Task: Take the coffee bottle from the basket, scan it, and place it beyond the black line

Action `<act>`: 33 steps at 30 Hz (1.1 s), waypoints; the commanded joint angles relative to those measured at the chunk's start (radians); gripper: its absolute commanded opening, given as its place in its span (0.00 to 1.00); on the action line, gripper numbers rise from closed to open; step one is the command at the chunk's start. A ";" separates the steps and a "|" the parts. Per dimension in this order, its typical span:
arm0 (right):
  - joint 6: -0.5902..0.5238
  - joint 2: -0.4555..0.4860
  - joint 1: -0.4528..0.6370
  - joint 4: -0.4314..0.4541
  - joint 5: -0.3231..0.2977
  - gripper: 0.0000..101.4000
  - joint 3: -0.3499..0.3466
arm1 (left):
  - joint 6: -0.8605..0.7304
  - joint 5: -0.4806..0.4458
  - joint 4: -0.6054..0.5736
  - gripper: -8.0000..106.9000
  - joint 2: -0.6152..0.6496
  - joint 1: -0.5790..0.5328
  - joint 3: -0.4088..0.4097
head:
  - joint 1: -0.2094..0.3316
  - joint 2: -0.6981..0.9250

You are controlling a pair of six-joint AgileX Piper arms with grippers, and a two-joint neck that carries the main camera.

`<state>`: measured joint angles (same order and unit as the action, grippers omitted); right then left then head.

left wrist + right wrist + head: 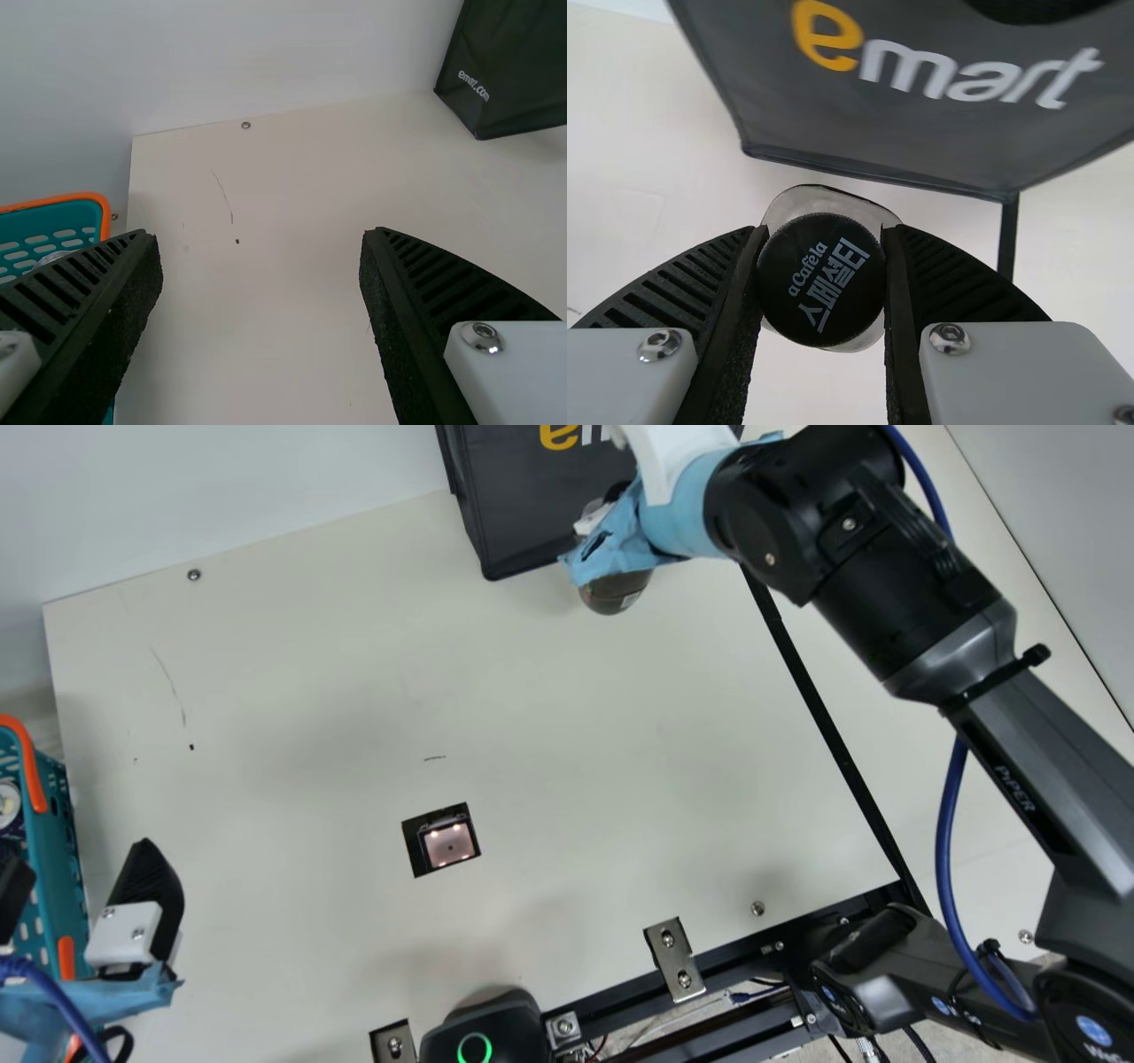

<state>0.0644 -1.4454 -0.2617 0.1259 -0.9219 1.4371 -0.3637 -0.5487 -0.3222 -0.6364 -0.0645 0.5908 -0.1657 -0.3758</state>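
Right wrist view: right hand (822, 235) clamped on black cap (821, 279) of coffee bottle, one finger each side. Grip from above, probably so the base goes down first and the label stays uncovered. Bottle (611, 592) is out of the basket, close to the front of the dark bag (921, 106), on the scan window's side of the black line (828, 726), not past it. Base touching table (292, 682) or not: can't tell.

Bag is the main obstacle; a sideways move over the line may brush its front or corner. Whether the scan is done can't be judged; if it is, next is across the line and release, keeping the bottle upright.

Scan window (449, 844) lit, set in the table, well apart from bottle. Left hand (259, 237) empty, fingers apart, beside teal basket (75, 212), out of the way.
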 commanded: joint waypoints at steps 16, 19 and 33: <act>-0.117 -0.037 0.290 -0.097 0.022 0.00 0.020 | 0.000 0.000 0.000 0.85 0.000 0.000 0.000 | 0.027 -0.001; -0.137 -0.050 0.333 -0.115 0.027 0.00 0.028 | 0.000 0.000 0.000 0.85 0.000 0.000 0.000 | 0.027 -0.001; -0.216 -0.114 0.491 -0.176 0.048 0.00 0.062 | 0.000 0.000 0.000 0.85 0.000 0.000 0.000 | 0.027 -0.001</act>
<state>-0.1475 -1.5574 0.2227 -0.0462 -0.8719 1.4983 -0.3637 -0.5487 -0.3222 -0.6364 -0.0645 0.5908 -0.1657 -0.3758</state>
